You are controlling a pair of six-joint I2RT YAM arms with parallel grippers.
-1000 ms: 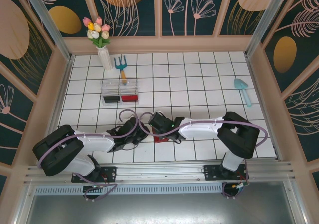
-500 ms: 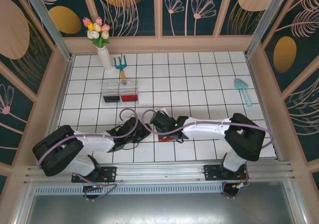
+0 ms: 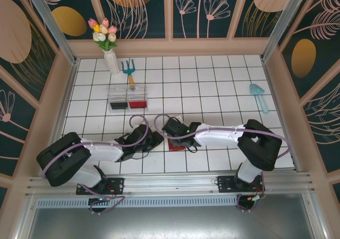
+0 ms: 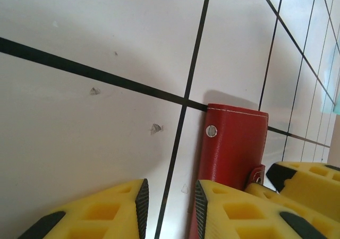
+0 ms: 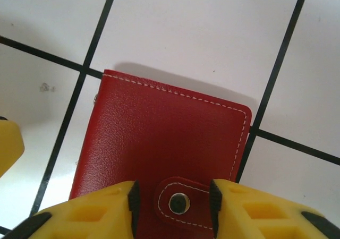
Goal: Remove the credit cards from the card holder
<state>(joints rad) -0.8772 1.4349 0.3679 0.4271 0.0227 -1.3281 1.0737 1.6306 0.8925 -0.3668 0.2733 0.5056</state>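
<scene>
A small red leather-like card holder (image 3: 176, 144) with white stitching is lying flat and closed on the white tiled table (image 3: 212, 90), near its front edge and about midway across, between the two arms. The right gripper (image 3: 173, 136) is hovering low over it. In the right wrist view, the right gripper (image 5: 172, 194) is straddling the holder's rounded snap tab (image 5: 178, 201). The metal stud is sitting fastened between the yellow fingers (image 5: 90, 212), which are standing parted rather than clenched, with a strip of red leather showing between one pad and the tab. The left gripper (image 3: 154, 139) is reaching in from the other side. In the left wrist view, the left gripper (image 4: 169, 196) is holding its fingers released, with bare tile showing between them, and the card holder (image 4: 234, 148) is lying just beside and partly under one fingertip. Well apart from all this, toward the back left, a clear plastic tray (image 3: 127, 90) is holding a black and a red flat piece. Behind it a white vase of tulips (image 3: 109, 53) is standing by a blue hand fork with an orange handle (image 3: 128, 71), and a pale blue trowel (image 3: 258, 96) is lying at the right.
</scene>
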